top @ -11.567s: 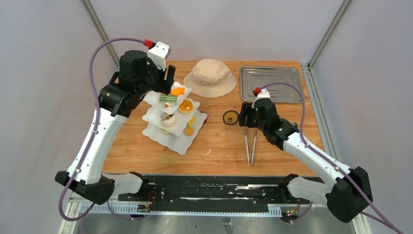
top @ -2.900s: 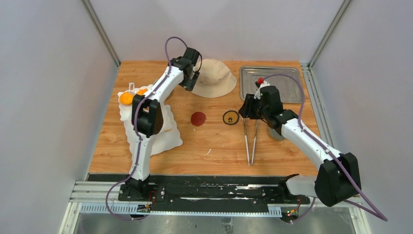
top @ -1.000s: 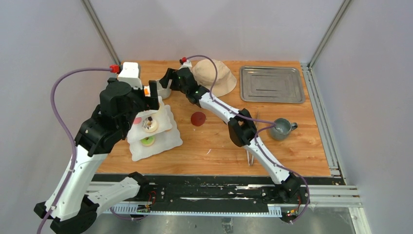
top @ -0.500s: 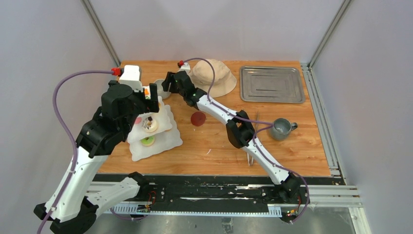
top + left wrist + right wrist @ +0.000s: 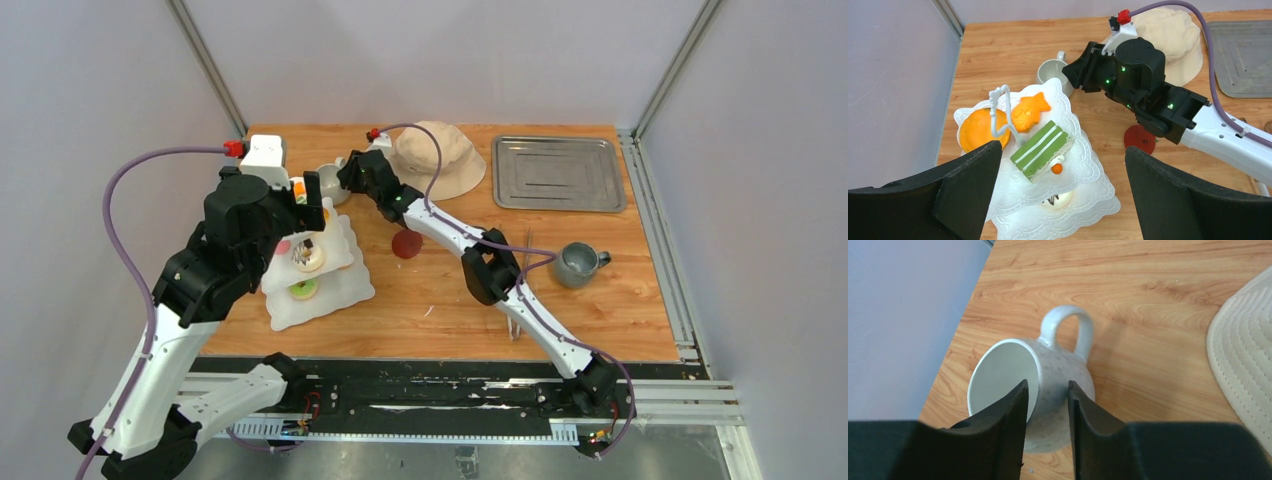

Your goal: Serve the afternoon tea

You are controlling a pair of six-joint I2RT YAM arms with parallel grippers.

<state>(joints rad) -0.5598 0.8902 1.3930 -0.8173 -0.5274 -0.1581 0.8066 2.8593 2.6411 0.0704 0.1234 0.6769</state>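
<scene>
The white mug (image 5: 329, 181) (image 5: 1058, 367) stands at the back of the table with its handle pointing away. My right gripper (image 5: 1047, 386) (image 5: 343, 177) straddles its near wall, one finger inside the cup and one against the outside, and a thin gap still shows at the rim. The white three-tier stand (image 5: 343, 290) (image 5: 1088, 175) carries an orange tart (image 5: 977, 132), an orange fish pastry (image 5: 1029, 111) and a green striped cake (image 5: 1042, 148). My left gripper (image 5: 1063, 148) (image 5: 306, 198) hangs wide open above the stand, holding nothing. The grey mug (image 5: 577, 264) stands at the right.
A beige hat (image 5: 440, 155) lies just right of the white mug. A red coaster (image 5: 406, 243) sits beside the stand. A metal tray (image 5: 555, 172) is at the back right. Tongs (image 5: 515, 322) lie partly under my right arm.
My right gripper's jaws have narrowed from about half open to a tight straddle of the white mug's wall. My left arm and the stand have moved.
</scene>
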